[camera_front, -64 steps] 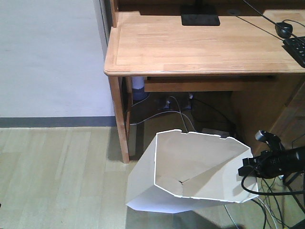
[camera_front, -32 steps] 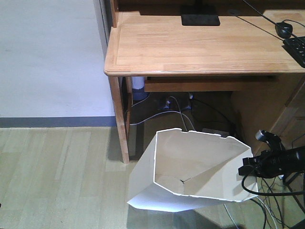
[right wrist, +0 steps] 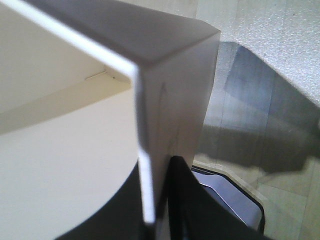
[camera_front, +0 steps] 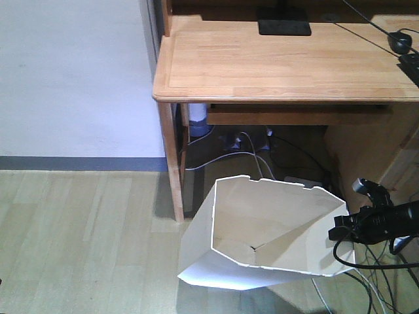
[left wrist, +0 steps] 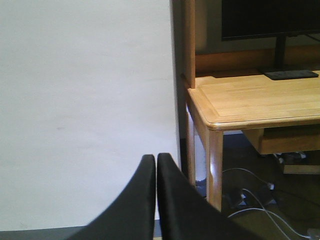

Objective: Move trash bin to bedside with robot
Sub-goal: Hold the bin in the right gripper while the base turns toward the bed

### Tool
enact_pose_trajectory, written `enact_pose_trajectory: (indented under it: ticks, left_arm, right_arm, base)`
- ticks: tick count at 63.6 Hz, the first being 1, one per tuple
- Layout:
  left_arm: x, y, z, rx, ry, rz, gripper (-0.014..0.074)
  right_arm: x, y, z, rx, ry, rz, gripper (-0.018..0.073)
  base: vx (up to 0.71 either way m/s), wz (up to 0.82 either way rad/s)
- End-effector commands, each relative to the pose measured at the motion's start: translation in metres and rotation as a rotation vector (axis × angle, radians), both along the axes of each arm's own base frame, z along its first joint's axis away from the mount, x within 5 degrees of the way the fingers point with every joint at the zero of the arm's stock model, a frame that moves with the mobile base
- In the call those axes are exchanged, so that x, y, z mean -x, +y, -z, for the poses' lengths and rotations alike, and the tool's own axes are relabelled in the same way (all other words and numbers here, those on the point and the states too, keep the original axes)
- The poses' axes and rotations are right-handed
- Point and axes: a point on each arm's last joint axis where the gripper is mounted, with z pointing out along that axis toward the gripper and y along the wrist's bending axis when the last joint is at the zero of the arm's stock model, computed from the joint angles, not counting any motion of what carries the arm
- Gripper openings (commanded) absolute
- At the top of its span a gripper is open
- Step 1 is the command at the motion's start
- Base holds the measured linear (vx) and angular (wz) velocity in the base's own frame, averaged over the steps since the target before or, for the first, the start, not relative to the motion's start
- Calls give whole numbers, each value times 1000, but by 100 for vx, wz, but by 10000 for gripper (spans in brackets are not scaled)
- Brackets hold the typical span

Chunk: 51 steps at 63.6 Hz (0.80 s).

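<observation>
A pale wood-plank floor (camera_front: 78, 229) and a plain white wall (camera_front: 72, 72) fill the left side of the front view. No bed shows in any view, so I cannot tell which way the bedside is.

Next comes the big light brown wooden desk (camera_front: 281, 62). Loose wires (camera_front: 229, 157) hang under it.

The white plastic bin with the many-sided rim (camera_front: 262, 229) is held up off the floor in front of the desk, near the desk's front leg (camera_front: 171, 163). It looks tipped and not straight up. Its open top faces up toward the front camera.

The thin black right arm comes in from the right. Its small black right gripper (camera_front: 343, 229) is clamped on the bin's right rim. In the right wrist view, the white rim wall (right wrist: 150, 130) sits pinched between the two black fingers (right wrist: 187, 210). So the whole bin lies to the left of this gripper, and this arm is the one that has it.

The left gripper (left wrist: 154, 160) is far from the bin and points at the wall. Its two black fingers are pressed together with nothing between them.

I think the bin will have to be carried along by this one rim hold, so it could swing or slip.
</observation>
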Motion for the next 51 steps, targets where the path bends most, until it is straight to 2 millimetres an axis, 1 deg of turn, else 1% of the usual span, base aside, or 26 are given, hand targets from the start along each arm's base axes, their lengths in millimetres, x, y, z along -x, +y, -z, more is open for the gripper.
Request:
enact_pose_trajectory:
  ticks: [1,23,51]
  left_arm:
    - [2,0,-15,7,-104,2,-6]
    - [2,0,-15,7,-104,2,-6]
    - [2,0,-15,7,-104,2,-6]
  right_arm:
    - [-13,12,-37,-229,-118,-5,-5]
    - [-13,12,-37,-229,-118,-5,-5]
    - [-13,12,-37,-229,-118,-5,-5]
  base:
    - [-4,15]
    - [-6,29]
    - [-10,48]
